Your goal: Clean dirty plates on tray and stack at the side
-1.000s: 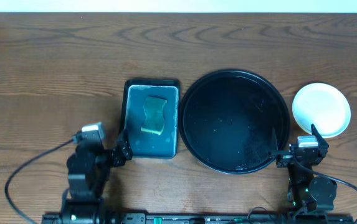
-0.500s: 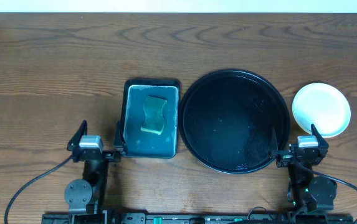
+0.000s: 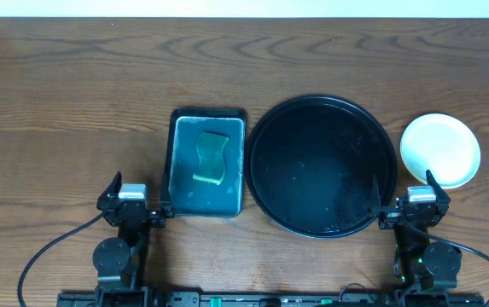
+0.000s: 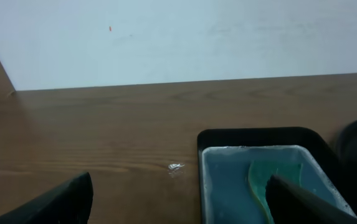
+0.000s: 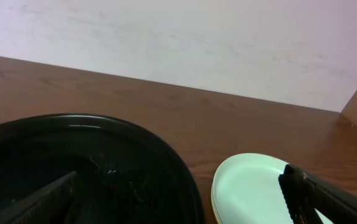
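No readable text, labels, brands, numbers, signs

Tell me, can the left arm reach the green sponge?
Probably yes. The sponge lies uncovered in the small tray, just ahead and to the right of the open left gripper. Nothing sits between them; only the tray's low rim needs clearing.

We find the tray [image 3: 312, 162] between the sponge tray [image 3: 186, 194], left, and the stacked plates [image 3: 439, 150], right. The sponge [image 3: 211, 158] lies inside its tray.
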Robot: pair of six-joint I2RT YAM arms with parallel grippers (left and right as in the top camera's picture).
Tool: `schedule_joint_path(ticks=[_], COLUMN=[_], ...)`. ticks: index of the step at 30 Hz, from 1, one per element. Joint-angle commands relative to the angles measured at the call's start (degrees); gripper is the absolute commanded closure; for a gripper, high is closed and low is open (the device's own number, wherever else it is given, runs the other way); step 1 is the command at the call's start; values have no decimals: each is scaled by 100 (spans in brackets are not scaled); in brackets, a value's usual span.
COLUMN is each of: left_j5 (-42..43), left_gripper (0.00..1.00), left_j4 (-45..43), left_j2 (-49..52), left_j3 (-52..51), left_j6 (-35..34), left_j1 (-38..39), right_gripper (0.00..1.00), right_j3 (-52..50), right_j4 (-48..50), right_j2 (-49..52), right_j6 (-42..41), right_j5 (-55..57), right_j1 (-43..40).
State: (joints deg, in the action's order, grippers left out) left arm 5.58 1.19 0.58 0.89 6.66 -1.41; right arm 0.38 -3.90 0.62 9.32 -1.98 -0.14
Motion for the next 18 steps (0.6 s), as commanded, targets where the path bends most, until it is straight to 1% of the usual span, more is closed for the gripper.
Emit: schedule_joint_path(ticks=[1, 18], left_j5=[15, 15], left_gripper=[11, 11], left_j4=[245, 245], left_j2=[-50, -35], left_j3=[-68, -66], left_j6=[-96, -96], left_j1=[-28, 24], right_gripper=[1, 1], right_j3=[-7, -7], right_j4=[-22, -22], right_j2=[-35, -35], right_j6=[-48, -48], right_j5=[-61, -61], right_j1=[61, 61])
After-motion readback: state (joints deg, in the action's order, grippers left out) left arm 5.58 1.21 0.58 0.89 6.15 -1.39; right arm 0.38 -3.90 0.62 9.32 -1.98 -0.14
